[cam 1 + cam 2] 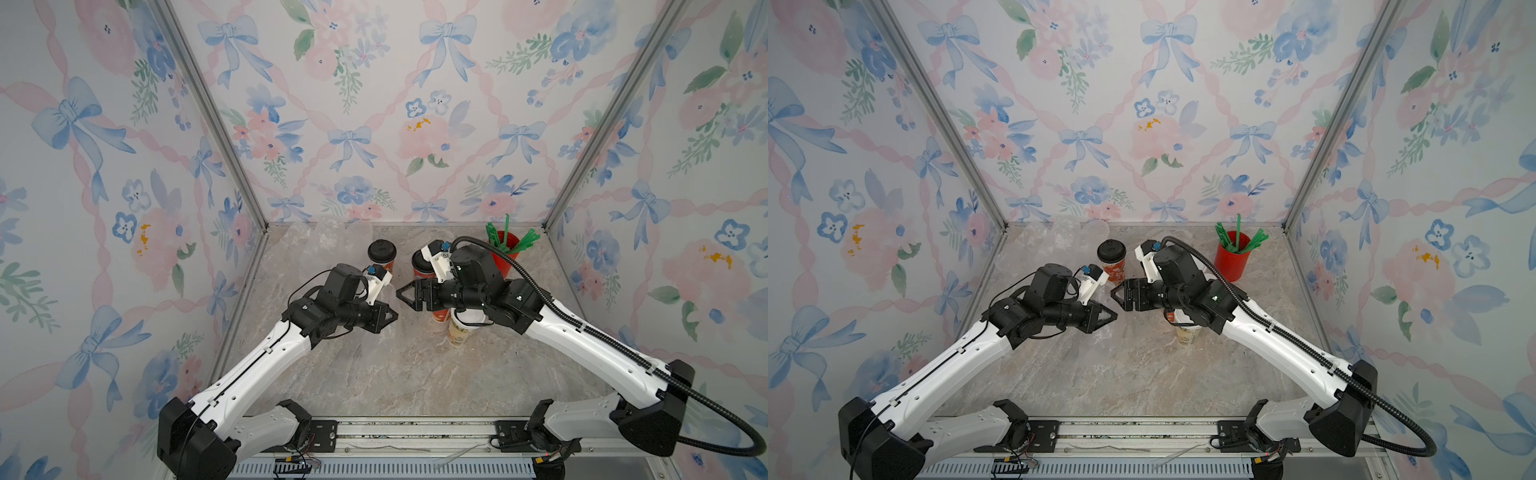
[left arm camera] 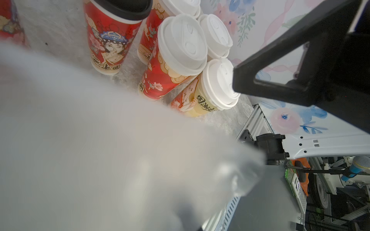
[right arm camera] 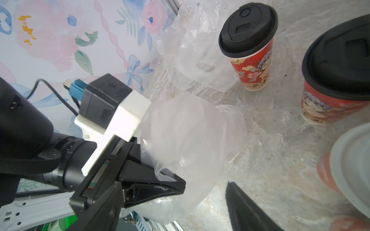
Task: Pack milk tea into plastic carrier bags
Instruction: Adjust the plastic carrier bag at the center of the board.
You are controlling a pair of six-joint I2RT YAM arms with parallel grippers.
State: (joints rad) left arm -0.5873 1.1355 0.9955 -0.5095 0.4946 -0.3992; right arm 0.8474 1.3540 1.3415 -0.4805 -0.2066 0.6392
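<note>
While the left gripper (image 3: 180,186) is clamped tight on a fold of a clear bag (image 3: 192,130), the rest of that bag billows out past its jaws and hangs toward the worktop (image 1: 415,374) near the middle. Facing it almost tip to tip, the right gripper (image 1: 405,301) has its jaws spread wide with nothing between them. Other bags (image 3: 190,50) lie crumpled toward the back left; how many, I cannot tell. One black-lidded cup (image 1: 381,254) stands alone behind the left gripper. A second (image 1: 420,266) stands just to its right, partly hidden by the right wrist. Four white-lidded cups (image 2: 182,42) stand bunched together beneath the right arm; in both top views only the cream one (image 1: 460,334) shows clearly. Every cup that shows is upright on the worktop, outside the bags. A red straw cup (image 1: 505,249) sits at the back right, apart from the rest.
</note>
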